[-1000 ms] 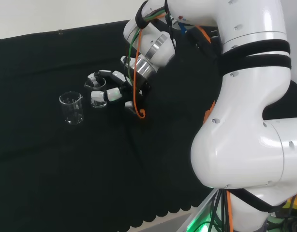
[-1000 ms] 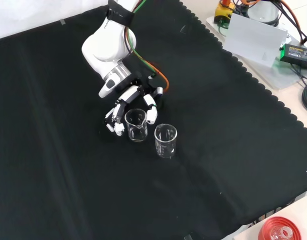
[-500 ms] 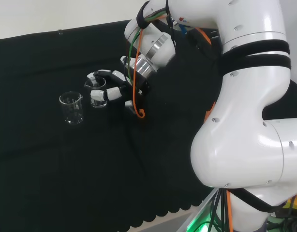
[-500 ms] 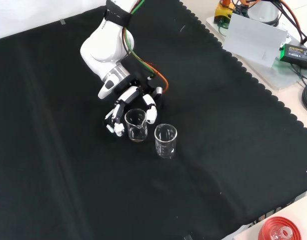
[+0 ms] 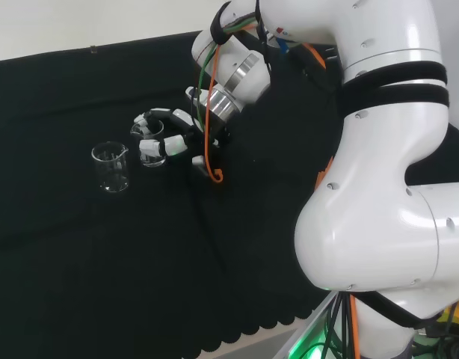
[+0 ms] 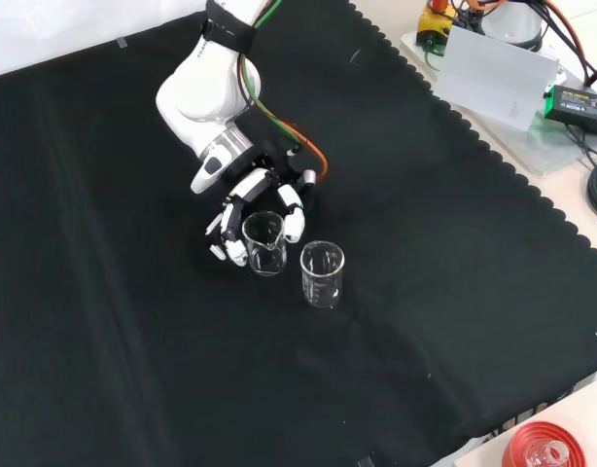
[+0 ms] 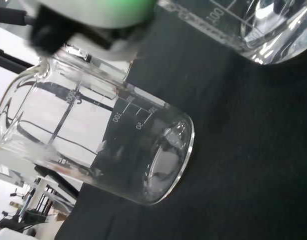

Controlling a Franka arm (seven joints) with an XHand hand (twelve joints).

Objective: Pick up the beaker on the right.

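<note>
The black-and-white hand [image 6: 248, 206] has curled tighter round the small clear glass beaker [image 6: 264, 242], beside its twin [image 6: 323, 275]; lift next.

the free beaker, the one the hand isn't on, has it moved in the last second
No. In the front view the free beaker sits at the same spot on the black cloth, just right of the beaker the hand grips.

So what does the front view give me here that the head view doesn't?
Front view alone: a grey box and a red ring off the cloth's edge. Head view alone: the arm's big white links. Both share the hand curled round one beaker, with the second beaker standing free beside it.
</note>
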